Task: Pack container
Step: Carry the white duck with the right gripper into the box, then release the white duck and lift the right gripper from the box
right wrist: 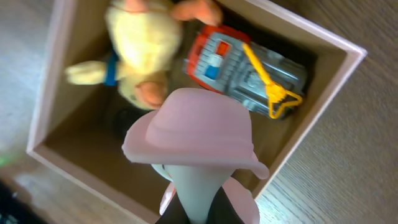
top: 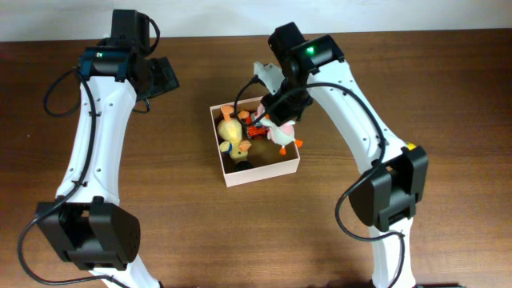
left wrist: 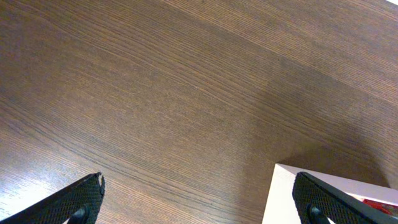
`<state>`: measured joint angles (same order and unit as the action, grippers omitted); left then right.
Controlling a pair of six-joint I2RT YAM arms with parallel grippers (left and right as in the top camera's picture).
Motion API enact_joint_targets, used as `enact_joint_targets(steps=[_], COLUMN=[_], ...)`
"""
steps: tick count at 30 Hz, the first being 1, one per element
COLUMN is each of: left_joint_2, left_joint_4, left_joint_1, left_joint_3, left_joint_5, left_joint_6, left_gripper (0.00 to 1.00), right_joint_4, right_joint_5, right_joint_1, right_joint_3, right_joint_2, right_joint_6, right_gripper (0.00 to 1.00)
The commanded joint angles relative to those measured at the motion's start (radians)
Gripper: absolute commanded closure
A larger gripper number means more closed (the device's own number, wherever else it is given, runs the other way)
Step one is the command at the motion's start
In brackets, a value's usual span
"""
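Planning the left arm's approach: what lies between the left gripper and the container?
Nothing but bare wooden table between the open left gripper and the container, clearest in the overhead view.

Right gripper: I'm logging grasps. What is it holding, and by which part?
The pink-hatted white toy, pinched by the pale part behind its hat, over the container.
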<state>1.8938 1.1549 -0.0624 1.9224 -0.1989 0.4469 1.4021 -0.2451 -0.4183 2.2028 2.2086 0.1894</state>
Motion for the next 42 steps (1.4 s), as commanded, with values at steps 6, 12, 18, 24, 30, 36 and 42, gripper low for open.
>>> enact_joint_targets(steps=[6, 12, 18, 24, 30, 36, 42], left_joint_2=[0.005, 0.005, 0.005, 0.005, 0.005, 0.005, 0.005], left_joint_4=[-0.002, -0.002, -0.002, -0.002, -0.002, -0.002, -0.002], left_joint_1=[-0.002, -0.002, -0.002, -0.002, -0.002, -0.002, -0.002], left_joint_3=[0.01, 0.01, 0.01, 0.01, 0.01, 0.01, 0.01], left_joint_5=[-0.008, -0.008, -0.008, -0.008, -0.008, -0.008, -0.008], left_joint_6=[0.012, 0.012, 0.012, 0.012, 0.012, 0.012, 0.012], left_gripper=[0.01, 0.01, 0.01, 0.01, 0.01, 0.01, 0.01], right_joint_4=[-0.018, -0.011, 0.02, 0.022, -0.007, -0.036, -0.032], right_joint_5=[0.124, 0.126, 0.125, 0.122, 0.123, 0.123, 0.124], right_joint_1=[-0.001, -0.001, -0.002, -0.022, -0.06, -0.079, -0.079], right_joint_3=[0.006, 0.006, 0.005, -0.046, -0.126, -0.164, -0.164], right_joint_2=[0.01, 0.013, 0.028, 0.031, 0.032, 0.032, 0.032], right_joint_6=[-0.132, -0.167, -0.172, -0.172, -0.172, -0.172, -0.172], right_gripper=[0.96, 0.96, 0.96, 0.96, 0.96, 0.96, 0.96])
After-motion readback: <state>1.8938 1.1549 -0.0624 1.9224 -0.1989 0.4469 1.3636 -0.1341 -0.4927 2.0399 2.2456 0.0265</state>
